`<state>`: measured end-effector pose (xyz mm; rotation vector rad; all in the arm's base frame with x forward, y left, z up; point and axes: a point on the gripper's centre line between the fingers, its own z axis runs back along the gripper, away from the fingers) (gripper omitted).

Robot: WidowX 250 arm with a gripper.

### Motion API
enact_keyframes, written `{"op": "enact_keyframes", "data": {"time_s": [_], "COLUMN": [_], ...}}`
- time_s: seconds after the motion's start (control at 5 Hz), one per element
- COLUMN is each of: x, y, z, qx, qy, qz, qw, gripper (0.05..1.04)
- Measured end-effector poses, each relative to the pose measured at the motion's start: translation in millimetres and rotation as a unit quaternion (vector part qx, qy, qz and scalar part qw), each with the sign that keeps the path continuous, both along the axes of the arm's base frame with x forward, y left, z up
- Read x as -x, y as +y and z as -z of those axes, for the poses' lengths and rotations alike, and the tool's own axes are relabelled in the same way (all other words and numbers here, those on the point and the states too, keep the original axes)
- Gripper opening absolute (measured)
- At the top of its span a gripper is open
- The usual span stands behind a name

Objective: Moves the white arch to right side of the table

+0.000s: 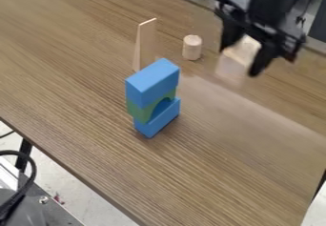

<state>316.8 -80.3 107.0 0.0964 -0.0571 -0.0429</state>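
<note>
Slat of thin pale wood stands upright on the desk; just in front of it, toward the near edge, we have the blue and green stack. Right of both stands the small cylinder, and further right is the pale block we take for the white arch. What matters most to us is how it is held: directly under the hand, between the fingers, which have closed on it. We make out a grip, but cannot tell its long axis. We judge that the hand needs to carry it toward the desk's right edge.
</note>
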Motion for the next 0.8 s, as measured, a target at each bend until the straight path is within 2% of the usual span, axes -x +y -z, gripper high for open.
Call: {"op": "enact_keyframes", "data": {"time_s": [0.2, 0.4, 0.6, 0.8], "x": [-5, 0, 1, 5], "y": [-1, 10, 28, 31], "z": [17.1, 37.2, 50.9, 60.4], "qx": [0.018, 0.058, 0.088, 0.098], "qy": [-0.006, 0.001, -0.005, -0.011], "qz": [-0.062, -0.093, -0.108, -0.103], "qw": [0.9979, 0.9940, 0.9903, 0.9898], "gripper": [0.582, 0.582, 0.582, 0.582]}}
